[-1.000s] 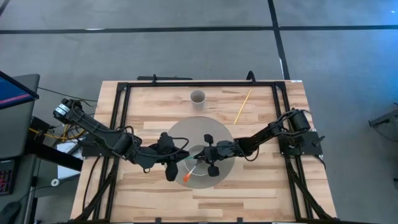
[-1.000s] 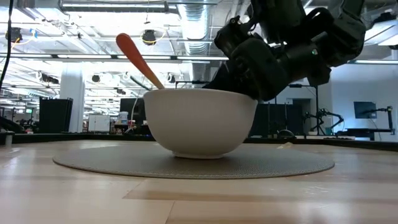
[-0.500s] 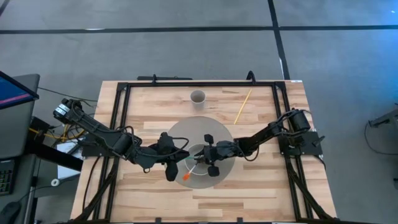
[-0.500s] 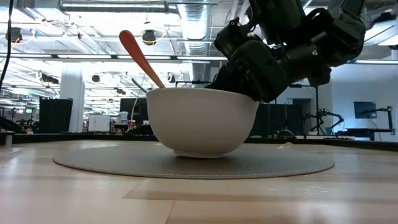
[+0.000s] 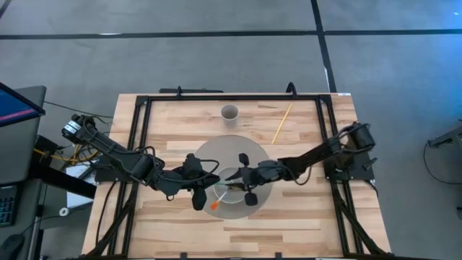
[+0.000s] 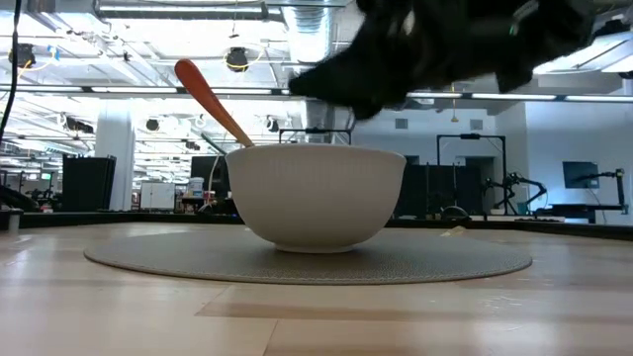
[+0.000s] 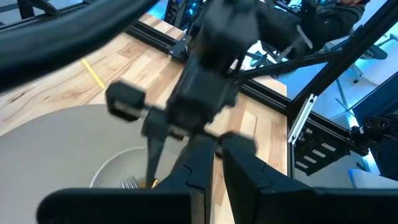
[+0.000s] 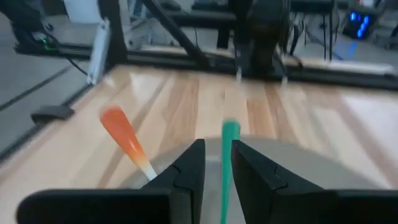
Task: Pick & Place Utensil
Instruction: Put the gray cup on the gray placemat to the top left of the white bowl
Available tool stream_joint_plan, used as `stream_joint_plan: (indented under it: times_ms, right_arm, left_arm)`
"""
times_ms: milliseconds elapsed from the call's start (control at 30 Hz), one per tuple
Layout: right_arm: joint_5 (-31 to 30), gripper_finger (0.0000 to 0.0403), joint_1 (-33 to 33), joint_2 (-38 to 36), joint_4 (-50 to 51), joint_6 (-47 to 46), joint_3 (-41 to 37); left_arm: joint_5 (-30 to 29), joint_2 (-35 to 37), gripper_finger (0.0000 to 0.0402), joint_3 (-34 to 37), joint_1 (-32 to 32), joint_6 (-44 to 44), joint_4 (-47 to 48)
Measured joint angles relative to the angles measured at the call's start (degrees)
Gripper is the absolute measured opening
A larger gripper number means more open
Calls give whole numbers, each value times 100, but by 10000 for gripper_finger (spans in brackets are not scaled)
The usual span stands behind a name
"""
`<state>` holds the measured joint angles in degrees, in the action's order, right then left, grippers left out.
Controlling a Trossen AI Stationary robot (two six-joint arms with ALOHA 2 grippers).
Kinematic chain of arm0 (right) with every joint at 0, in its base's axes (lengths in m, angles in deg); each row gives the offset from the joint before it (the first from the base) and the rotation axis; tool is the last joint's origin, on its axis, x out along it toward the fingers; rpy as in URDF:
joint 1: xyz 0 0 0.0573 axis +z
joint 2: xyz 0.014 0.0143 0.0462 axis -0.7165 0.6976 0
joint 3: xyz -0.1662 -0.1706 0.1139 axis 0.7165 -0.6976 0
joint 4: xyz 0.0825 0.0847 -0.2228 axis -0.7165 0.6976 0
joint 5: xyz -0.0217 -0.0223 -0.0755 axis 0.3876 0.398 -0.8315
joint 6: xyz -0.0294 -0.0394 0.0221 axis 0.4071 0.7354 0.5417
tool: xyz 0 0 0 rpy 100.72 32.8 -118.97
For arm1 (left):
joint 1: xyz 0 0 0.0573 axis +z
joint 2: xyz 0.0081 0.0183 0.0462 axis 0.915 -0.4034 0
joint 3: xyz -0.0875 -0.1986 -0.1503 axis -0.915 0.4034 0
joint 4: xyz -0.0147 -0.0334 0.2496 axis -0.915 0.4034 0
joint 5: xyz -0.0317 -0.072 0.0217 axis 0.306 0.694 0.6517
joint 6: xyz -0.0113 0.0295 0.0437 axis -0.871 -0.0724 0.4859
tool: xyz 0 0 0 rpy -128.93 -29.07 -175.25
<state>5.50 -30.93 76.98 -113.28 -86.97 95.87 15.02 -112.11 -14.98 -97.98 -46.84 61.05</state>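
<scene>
A white bowl [image 5: 232, 201] [image 6: 315, 196] stands on a round grey mat [image 5: 253, 155]. An orange-handled utensil [image 5: 215, 205] [image 6: 210, 101] leans on the bowl's rim, with its working end inside. My right gripper [image 5: 235, 180] [image 8: 216, 148] hovers over the bowl, part open above a green-handled utensil [image 8: 229, 158]. Silver fork tines [image 7: 129, 182] lie in the bowl; whose they are I cannot tell. My left gripper [image 5: 215, 187] [image 7: 217, 142] hovers shut high over the bowl's left side. My right gripper has let go of the green handle [image 8: 230, 140] of the utensil, which leans in the bowl below its two fingers. The handle's free end points out past the fingertips, toward the table's left. The utensil's other end is hidden under the gripper.
A paper cup [image 5: 229, 113] stands near the far edge. A thin yellow stick [image 5: 281, 123] lies to its right on the wood. The black frame rails [image 5: 141, 137] run along the table's sides. Bare wood lies in front of the mat [image 6: 297, 316].
My right gripper has risen off the bowl's far rim, blurred in the low view. The bowl rocked, then settled a little to the left in the low view. The orange handle has tipped lower with it.
</scene>
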Motion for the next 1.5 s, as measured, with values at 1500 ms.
stream_joint_plan:
  times_ms: [1500]
  right_arm:
    - [-802,218,-1944,-4106,5728,1395,7]
  left_arm:
    - [3874,-484,110,-4,5008,4075,-234]
